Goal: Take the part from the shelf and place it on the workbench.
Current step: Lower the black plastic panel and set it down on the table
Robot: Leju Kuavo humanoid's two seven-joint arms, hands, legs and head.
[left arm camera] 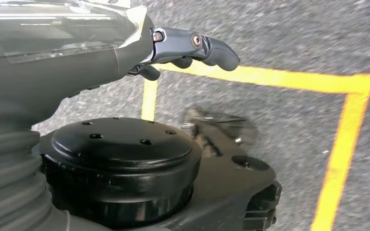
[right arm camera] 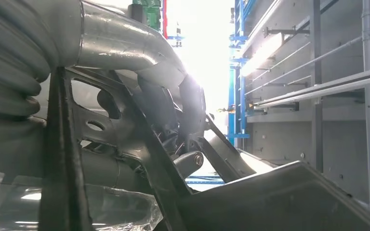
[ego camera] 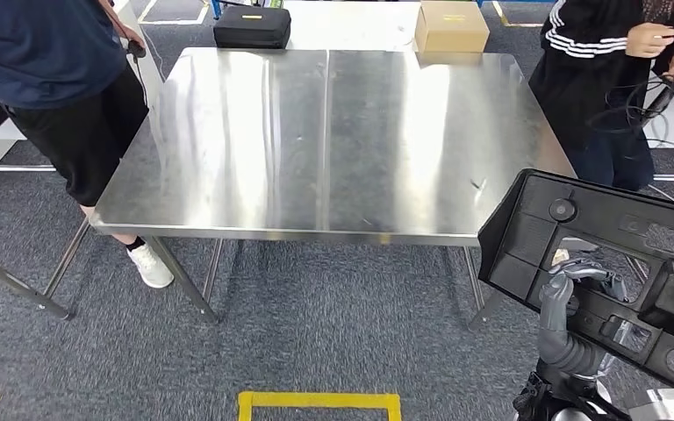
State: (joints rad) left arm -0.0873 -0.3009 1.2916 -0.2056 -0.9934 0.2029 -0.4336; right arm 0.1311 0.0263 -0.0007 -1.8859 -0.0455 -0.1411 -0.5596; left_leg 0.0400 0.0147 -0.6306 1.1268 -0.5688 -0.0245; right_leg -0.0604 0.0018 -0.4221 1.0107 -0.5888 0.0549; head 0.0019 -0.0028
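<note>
Closest to the camera, low at the right, the right hand [ego camera: 570,294] grips the black part [ego camera: 605,254] through one of its openings, fingers [ego camera: 562,289] curled around an inner bar. The part is carried tilted, off the surface [ego camera: 333,140], its upper corner just over the near right edge. Going left to right: a person in dark shorts [ego camera: 70,88] stands at the left side, a black case [ego camera: 252,26] and a cardboard box [ego camera: 452,26] lie behind the far edge, another person [ego camera: 614,79] holds cables at the right. The left hand [left arm camera: 192,48] hangs over the floor, fingers open, holding nothing. I judge the part must next go forward and lower.
</note>
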